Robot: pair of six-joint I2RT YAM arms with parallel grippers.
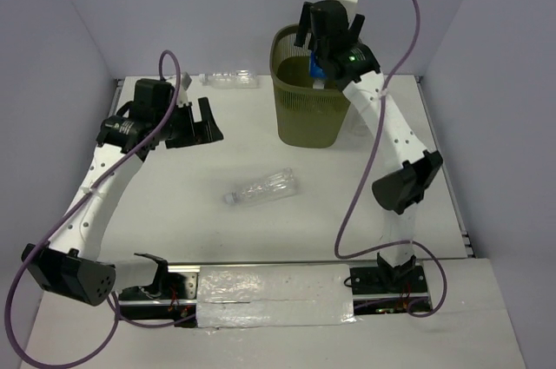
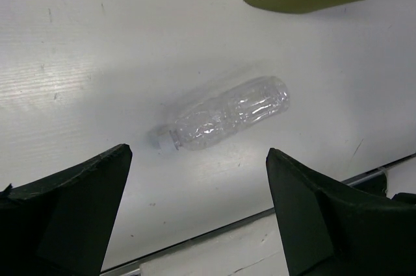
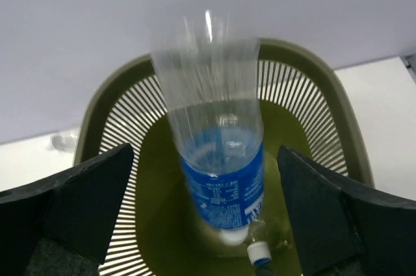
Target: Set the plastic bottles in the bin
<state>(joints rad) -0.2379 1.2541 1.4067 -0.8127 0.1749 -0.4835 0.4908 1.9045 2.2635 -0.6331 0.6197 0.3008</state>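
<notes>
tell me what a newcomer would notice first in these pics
A blue-labelled bottle shows blurred between the right gripper's open jaws, directly over the olive-green mesh bin at the far side of the table. A clear bottle lies mid-table, seen between the open left gripper's fingers. A second clear bottle lies near the far edge.

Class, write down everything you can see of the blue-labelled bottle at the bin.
The blue-labelled bottle is clear, thin plastic with a blue printed label round its lower part. It is vertical, narrow end down, in the mouth of the olive mesh bin. Its upper part is smeared by blur, so it is probably dropping. The open right gripper flanks it, and neither finger touches it.
</notes>
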